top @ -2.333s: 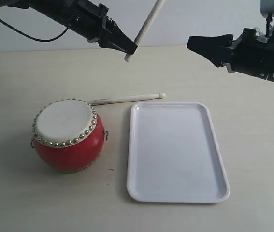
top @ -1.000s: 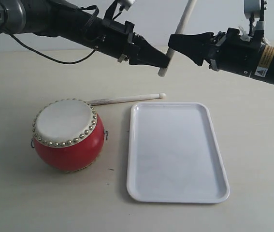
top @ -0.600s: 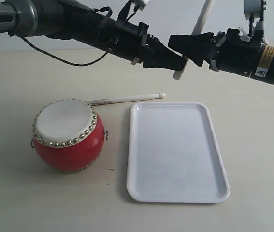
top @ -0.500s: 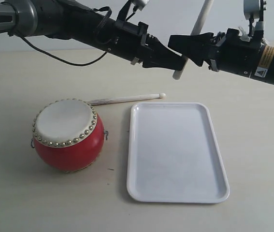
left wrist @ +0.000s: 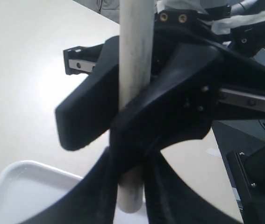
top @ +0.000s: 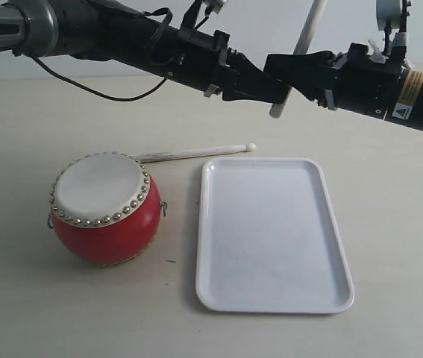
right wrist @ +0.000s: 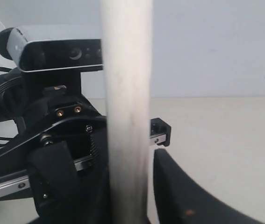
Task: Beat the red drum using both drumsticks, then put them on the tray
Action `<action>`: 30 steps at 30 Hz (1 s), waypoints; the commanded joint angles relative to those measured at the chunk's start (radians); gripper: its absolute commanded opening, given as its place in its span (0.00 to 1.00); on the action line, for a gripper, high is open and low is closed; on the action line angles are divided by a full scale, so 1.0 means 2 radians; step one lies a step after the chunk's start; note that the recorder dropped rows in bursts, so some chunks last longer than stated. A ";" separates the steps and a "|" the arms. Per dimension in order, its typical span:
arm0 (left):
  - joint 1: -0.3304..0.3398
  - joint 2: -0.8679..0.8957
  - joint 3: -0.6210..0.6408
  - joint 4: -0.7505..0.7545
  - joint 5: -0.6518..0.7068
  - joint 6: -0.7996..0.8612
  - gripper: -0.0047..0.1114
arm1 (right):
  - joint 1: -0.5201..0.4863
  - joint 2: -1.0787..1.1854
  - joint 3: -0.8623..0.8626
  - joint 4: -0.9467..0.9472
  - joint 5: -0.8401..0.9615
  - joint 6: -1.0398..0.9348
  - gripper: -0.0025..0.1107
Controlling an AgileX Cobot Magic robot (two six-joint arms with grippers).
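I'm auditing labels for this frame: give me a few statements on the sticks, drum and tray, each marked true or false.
1. Both grippers grip the raised drumstick. True: the left gripper and right gripper meet on it.
2. The second drumstick lies in the tray. False: it lies on the table, behind the tray and outside its rim.
3. The tray holds nothing. True.
4. The red drum stands inside the tray. False: it stands on the table beside the tray, apart from it.
5. The raised drumstick touches the drum skin. False: it is held in the air, well away from the drum.
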 commanded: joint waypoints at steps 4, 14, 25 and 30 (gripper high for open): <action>-0.009 -0.007 0.001 -0.013 0.004 -0.002 0.04 | 0.000 -0.006 -0.005 0.007 0.000 0.000 0.05; -0.010 -0.007 0.001 -0.005 0.004 -0.017 0.05 | 0.000 -0.006 -0.005 -0.001 0.000 0.000 0.02; -0.009 -0.007 0.001 0.000 0.004 -0.019 0.63 | 0.000 -0.006 -0.005 -0.003 0.000 0.000 0.02; -0.009 -0.009 0.001 0.011 0.004 -0.023 0.65 | -0.001 -0.006 -0.005 -0.009 0.000 0.000 0.02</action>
